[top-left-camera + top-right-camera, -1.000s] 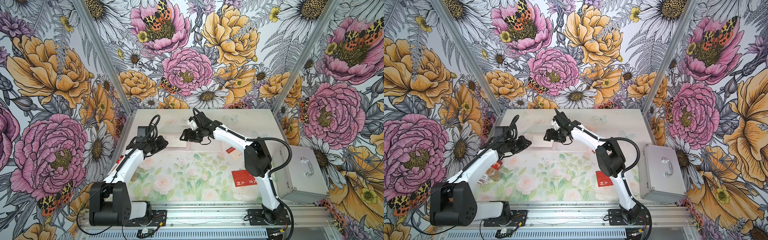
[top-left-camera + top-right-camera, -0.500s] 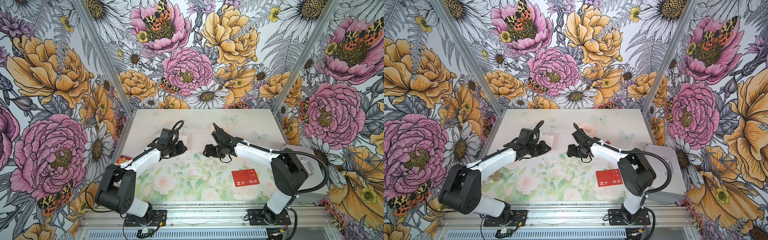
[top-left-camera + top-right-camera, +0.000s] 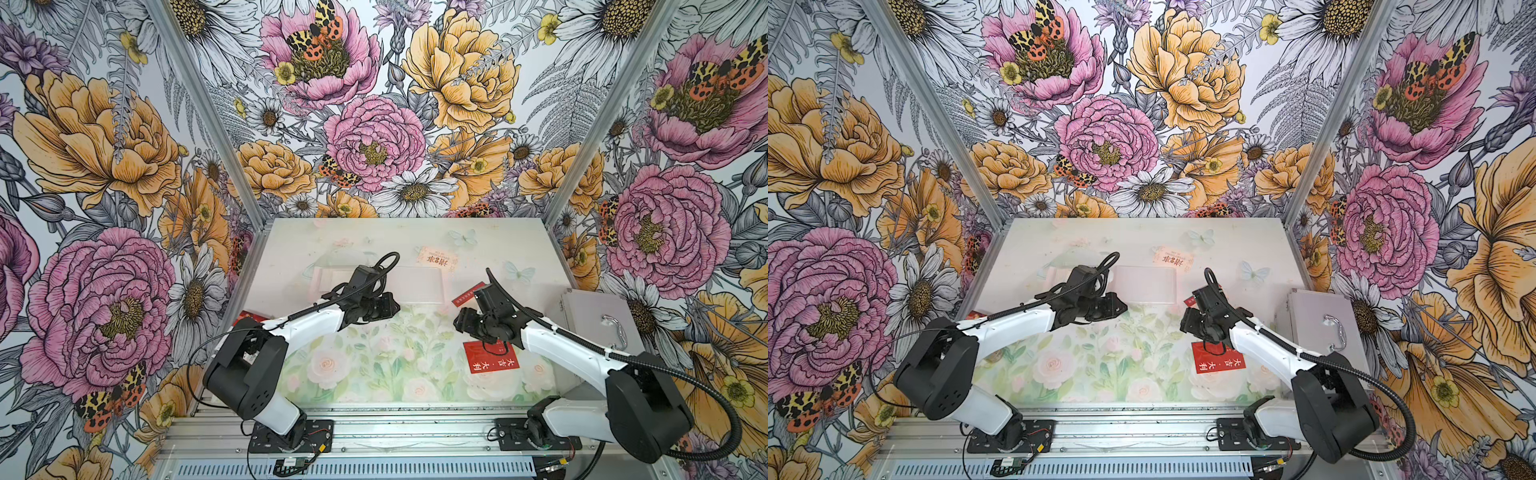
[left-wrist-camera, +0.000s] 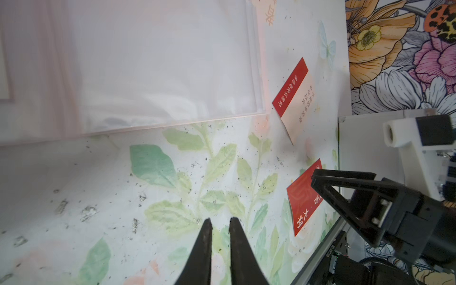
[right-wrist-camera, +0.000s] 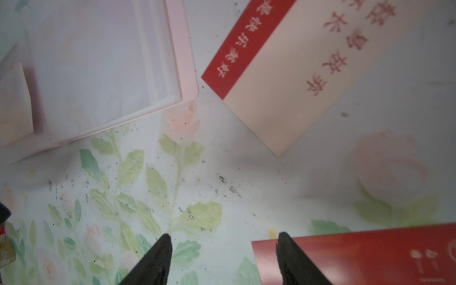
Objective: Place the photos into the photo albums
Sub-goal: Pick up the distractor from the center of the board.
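**Both sets of fingers empty, the right ones now at the red card**

My left fingers [image 4: 203, 249] stand nearly together, with a thin slit between them and nothing in it. My right fingers [image 5: 158, 259] stand well apart and are also empty. One tip is over a corner of the red card [image 5: 357, 256].

The album [image 3: 415, 284] lies open and flat at the back middle of the table [image 3: 374, 386], clear sleeves up and pink edge showing. The red card lies toward the front right, well apart from the album. A red-and-cream card [image 3: 468, 293] lies just beside the album's right edge, and a cream card [image 3: 434, 259] lies behind its far corner. None of the three is in a sleeve. A pale shape shows on the album's other page, but I cannot tell whether it is a card already in.

A second ago both arms were stretched out to the album, the right one over its middle. Both have since drawn back toward me. The left gripper [image 4: 219, 223] now hangs over bare table just in front of the album. The right gripper [image 5: 224, 237] has swung out to the red card, its fingers a touch narrower than before. I take this to mean the album is ready and the next pick is starting. The red card lies thin and flat, so I expect to need an edge or a corner.

The metal case [image 3: 598, 316] lies at the right edge, out of the way.
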Available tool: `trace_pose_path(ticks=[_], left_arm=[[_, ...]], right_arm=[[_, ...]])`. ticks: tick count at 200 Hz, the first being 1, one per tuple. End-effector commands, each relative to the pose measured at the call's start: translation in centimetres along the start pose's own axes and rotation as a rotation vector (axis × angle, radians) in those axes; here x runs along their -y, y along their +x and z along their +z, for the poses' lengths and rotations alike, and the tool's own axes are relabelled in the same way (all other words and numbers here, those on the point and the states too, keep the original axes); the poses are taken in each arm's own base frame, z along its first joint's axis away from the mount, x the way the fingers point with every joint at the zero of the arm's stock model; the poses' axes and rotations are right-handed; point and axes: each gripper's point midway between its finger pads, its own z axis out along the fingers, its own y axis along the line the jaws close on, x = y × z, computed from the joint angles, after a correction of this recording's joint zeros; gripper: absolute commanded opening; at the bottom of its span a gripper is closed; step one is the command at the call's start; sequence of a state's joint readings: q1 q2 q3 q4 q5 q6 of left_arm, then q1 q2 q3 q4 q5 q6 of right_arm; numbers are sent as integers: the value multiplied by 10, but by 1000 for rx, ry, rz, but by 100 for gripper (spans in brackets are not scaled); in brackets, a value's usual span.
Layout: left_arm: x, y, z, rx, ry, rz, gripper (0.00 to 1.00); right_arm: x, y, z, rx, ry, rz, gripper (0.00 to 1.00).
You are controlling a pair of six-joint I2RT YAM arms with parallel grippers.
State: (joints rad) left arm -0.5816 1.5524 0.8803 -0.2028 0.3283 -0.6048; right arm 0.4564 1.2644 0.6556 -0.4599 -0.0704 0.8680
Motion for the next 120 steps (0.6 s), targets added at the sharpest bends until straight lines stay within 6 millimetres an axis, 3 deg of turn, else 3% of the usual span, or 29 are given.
trace_pose_path(ticks=[1, 50, 120], left_arm=[[7, -5, 4, 38, 10, 8, 17], [7, 3, 13, 10, 19, 9, 17], [9, 5, 17, -12, 26, 21, 17]], right_arm=[[27, 2, -9, 44, 75, 93, 70], [75, 14, -10, 63, 138, 241, 72], [110, 13, -24, 119, 190, 342, 73]])
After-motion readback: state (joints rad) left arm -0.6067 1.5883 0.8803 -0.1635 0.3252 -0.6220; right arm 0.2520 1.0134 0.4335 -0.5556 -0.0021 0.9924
